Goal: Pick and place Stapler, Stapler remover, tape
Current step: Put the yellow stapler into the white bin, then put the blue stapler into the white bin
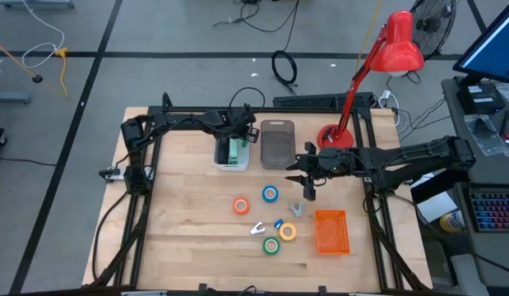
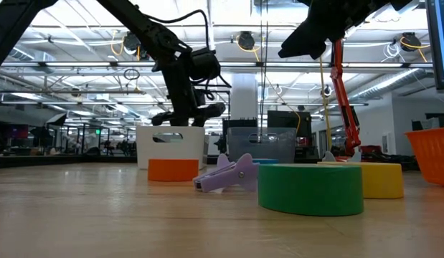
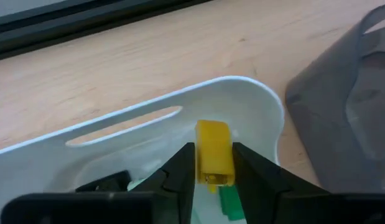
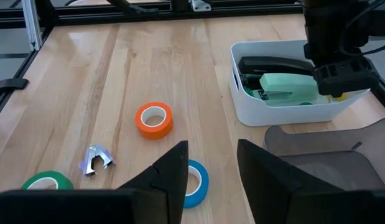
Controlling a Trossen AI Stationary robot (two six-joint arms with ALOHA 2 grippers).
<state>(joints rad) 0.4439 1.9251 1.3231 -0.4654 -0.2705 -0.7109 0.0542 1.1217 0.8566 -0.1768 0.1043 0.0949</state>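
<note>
My left gripper [image 3: 214,180] hangs over the white bin [image 1: 232,154] at the table's far middle, shut on a small yellow stapler [image 3: 214,152]. A black stapler [image 4: 276,64] and a green stapler [image 4: 285,87] lie in that bin. My right gripper [image 1: 307,177] is open in the air right of the grey bin [image 1: 278,142], touching nothing. The orange tape [image 1: 242,205], blue tape [image 1: 270,194], yellow tape [image 1: 288,233] and green tape [image 1: 271,246] lie flat on the table. A silver stapler remover [image 1: 258,228] and a grey one [image 1: 296,210] lie among them. My left gripper pinches the yellow stapler between its two fingers [image 3: 180,171], one on each long side [image 3: 208,163]. The fingers come from above, pointing down into the white bin. The stapler's far end sticks out past the fingertips. I cannot tell whether it rests on the staplers below.
An orange mesh basket [image 1: 331,231] stands near the table's right near part. A red desk lamp [image 1: 398,41] stands on its base [image 1: 332,136] at the far right. A small blue piece [image 1: 279,223] lies by the yellow tape. Bare wood shows on the table's left side.
</note>
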